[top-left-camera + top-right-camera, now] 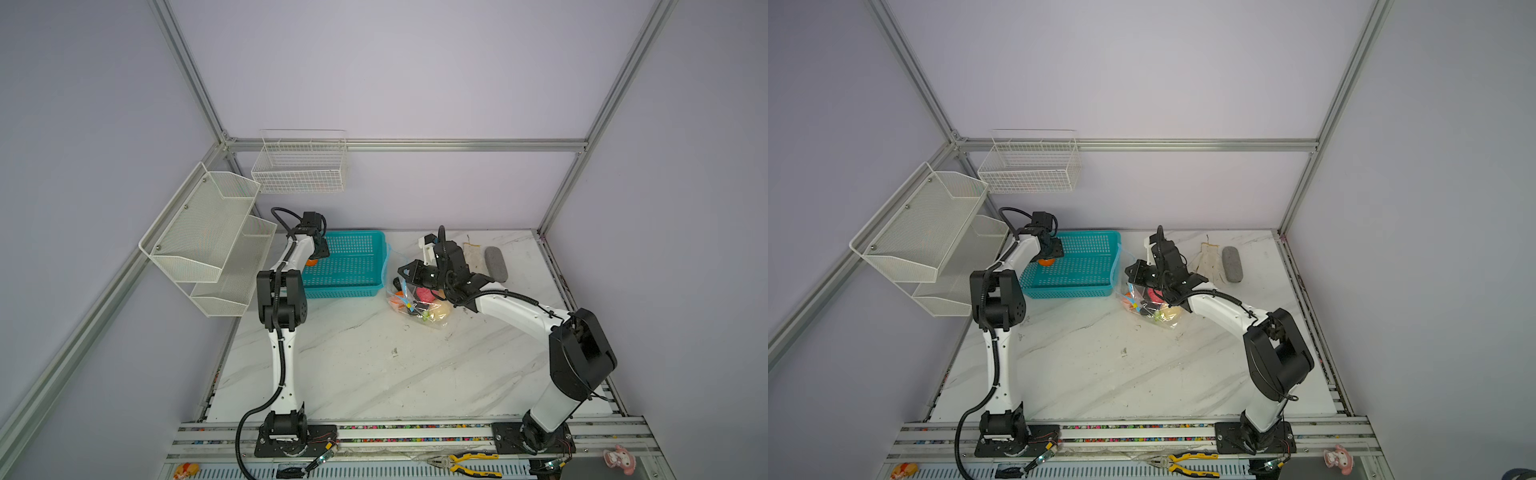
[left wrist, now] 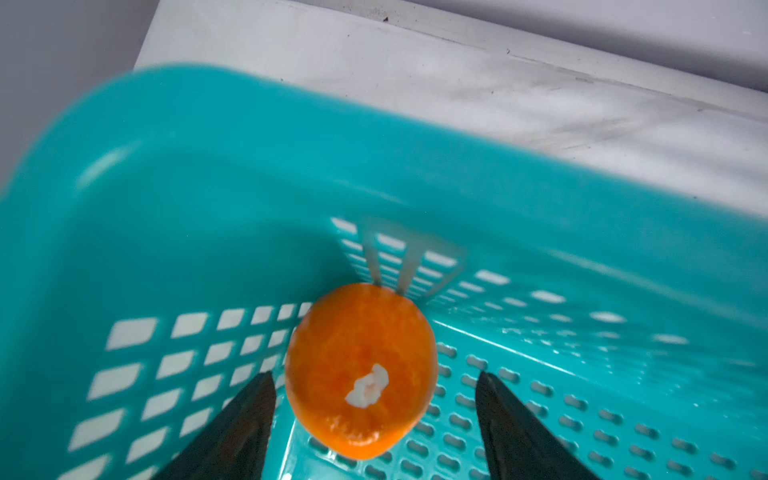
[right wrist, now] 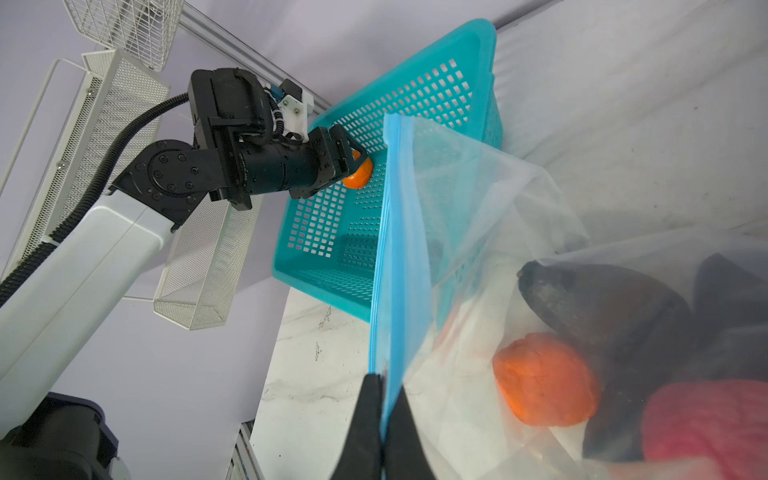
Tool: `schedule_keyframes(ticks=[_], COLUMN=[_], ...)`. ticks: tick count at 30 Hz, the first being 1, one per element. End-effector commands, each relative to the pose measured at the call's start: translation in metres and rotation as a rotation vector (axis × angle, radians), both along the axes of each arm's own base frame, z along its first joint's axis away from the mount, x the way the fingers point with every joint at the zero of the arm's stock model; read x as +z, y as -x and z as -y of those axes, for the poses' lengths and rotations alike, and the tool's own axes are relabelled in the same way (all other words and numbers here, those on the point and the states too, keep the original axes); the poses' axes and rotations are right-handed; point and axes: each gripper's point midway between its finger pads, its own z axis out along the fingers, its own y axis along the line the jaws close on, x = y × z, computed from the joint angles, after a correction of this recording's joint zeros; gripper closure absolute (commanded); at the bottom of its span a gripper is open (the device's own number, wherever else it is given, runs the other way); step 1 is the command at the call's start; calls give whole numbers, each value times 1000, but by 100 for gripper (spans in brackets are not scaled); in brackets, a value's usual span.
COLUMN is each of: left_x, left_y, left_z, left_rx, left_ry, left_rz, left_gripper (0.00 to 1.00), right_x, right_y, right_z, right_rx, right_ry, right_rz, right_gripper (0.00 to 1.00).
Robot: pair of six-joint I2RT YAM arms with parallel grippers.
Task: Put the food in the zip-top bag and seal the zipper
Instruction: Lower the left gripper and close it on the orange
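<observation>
An orange ball of food (image 2: 361,370) lies in a corner of the teal mesh basket (image 2: 208,166). My left gripper (image 2: 374,376) is open, its fingers on either side of the ball with gaps showing; both top views show it low inside the basket (image 1: 345,291) over the orange ball (image 1: 1045,262). The zip-top bag (image 1: 419,307) lies right of the basket, with an orange ball (image 3: 544,382), a pink piece (image 3: 706,424) and a dark eggplant (image 3: 602,299) inside. My right gripper (image 3: 384,382) is shut on the light-blue zipper (image 3: 388,249), holding the bag's mouth up.
A cream glove (image 1: 471,255) and a grey oblong pad (image 1: 496,264) lie behind the right arm. White mesh shelves (image 1: 208,237) and a wire basket (image 1: 301,166) hang on the left and back walls. Pliers (image 1: 469,461) rest on the front rail.
</observation>
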Motion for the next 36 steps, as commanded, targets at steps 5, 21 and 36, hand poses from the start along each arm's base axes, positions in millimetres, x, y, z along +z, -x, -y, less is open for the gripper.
schedule_keyframes(ticks=[5, 21, 36], left_x=[32, 15, 35], left_y=[-25, -31, -12], left_z=[-9, -13, 7], left_rx=[18, 25, -6], left_ry=[16, 58, 162], left_rz=[105, 100, 100], left_gripper=[24, 28, 38], right_x=[11, 6, 3], right_y=[-9, -12, -12], right_z=[1, -2, -3], right_rx=[-20, -19, -18], right_ry=[1, 5, 1], right_rz=[20, 7, 7], right_gripper=[100, 100, 100])
